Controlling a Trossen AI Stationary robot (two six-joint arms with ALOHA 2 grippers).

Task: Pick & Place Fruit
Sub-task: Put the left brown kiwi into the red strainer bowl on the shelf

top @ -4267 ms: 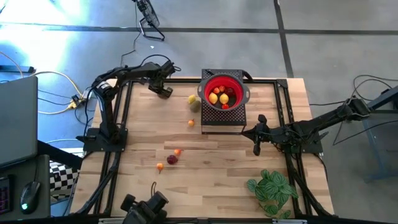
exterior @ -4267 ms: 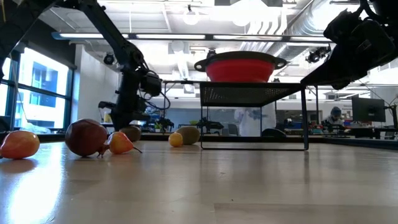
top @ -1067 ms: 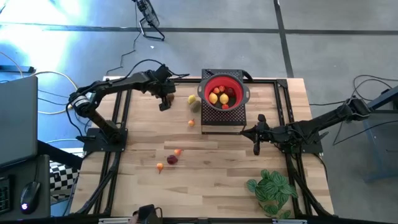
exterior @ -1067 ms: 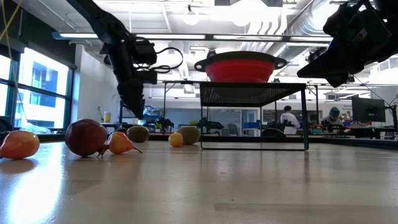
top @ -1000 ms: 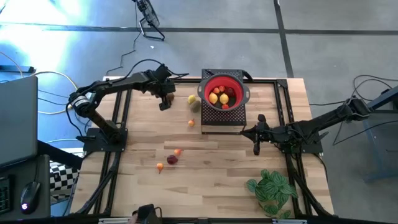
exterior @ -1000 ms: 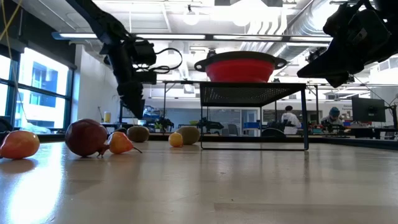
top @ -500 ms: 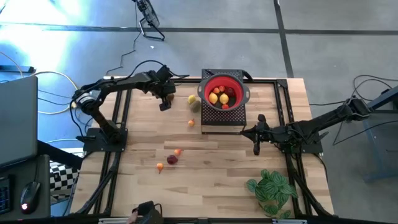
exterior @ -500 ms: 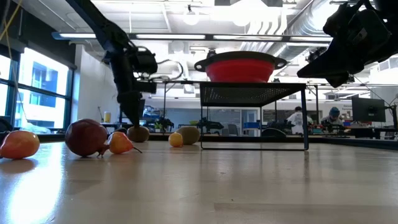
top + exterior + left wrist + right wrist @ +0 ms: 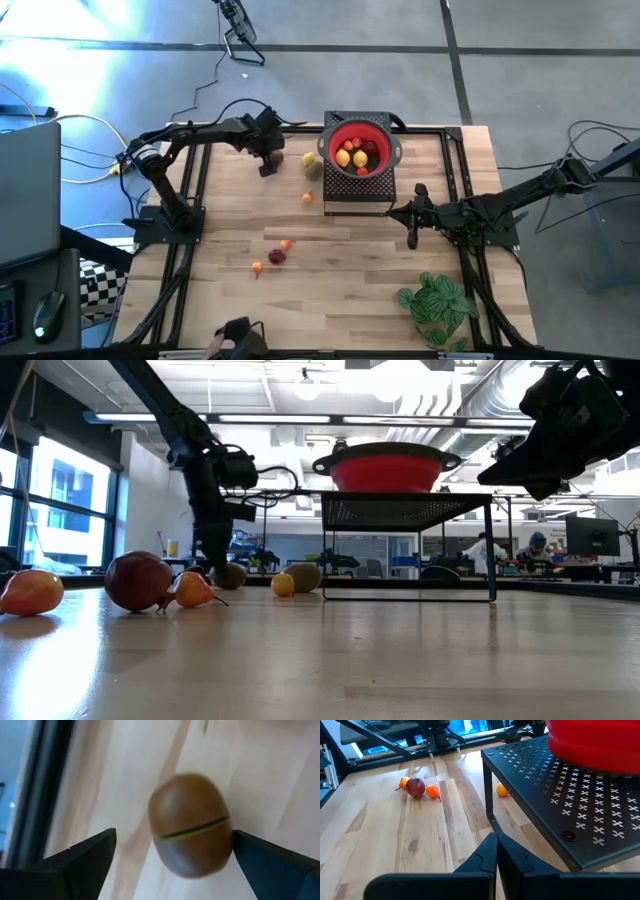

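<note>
**Ana:** Wooden planks made up the bench (image 9: 340, 300), and about half of the fruit was already in the red bowl (image 9: 384, 163) on the black perforated stand (image 9: 358, 193) toward twelve o'clock. What was the left gripper (image 9: 268, 166) doing?

**Ben:** It hung low over a brown egg-shaped fruit (image 9: 190, 824) with a green seam, lying on the wood at about eleven o'clock, left of the stand. Its jaws were spread wide, one on each side of that fruit, touching nothing.

**Ana:** So how should the pick have gone?

**Ben:** I judged it needed to sink until the fingers reached the widest part, then close slowly. That shape is smooth and rounded, so a high or off-centre pinch would likely have squirted it away.

**Ana:** And the other loose pieces?

**Ben:** A yellow fruit (image 9: 309, 159) sat just beside the stand, a small orange one (image 9: 307, 197) below it, and a dark red fruit (image 9: 276, 257) with two orange ones lay near seven o'clock.

**Ana:** The right gripper (image 9: 414, 240)?

**Ben:** Parked at three o'clock beside the stand, jaws clenched on nothing.
</note>
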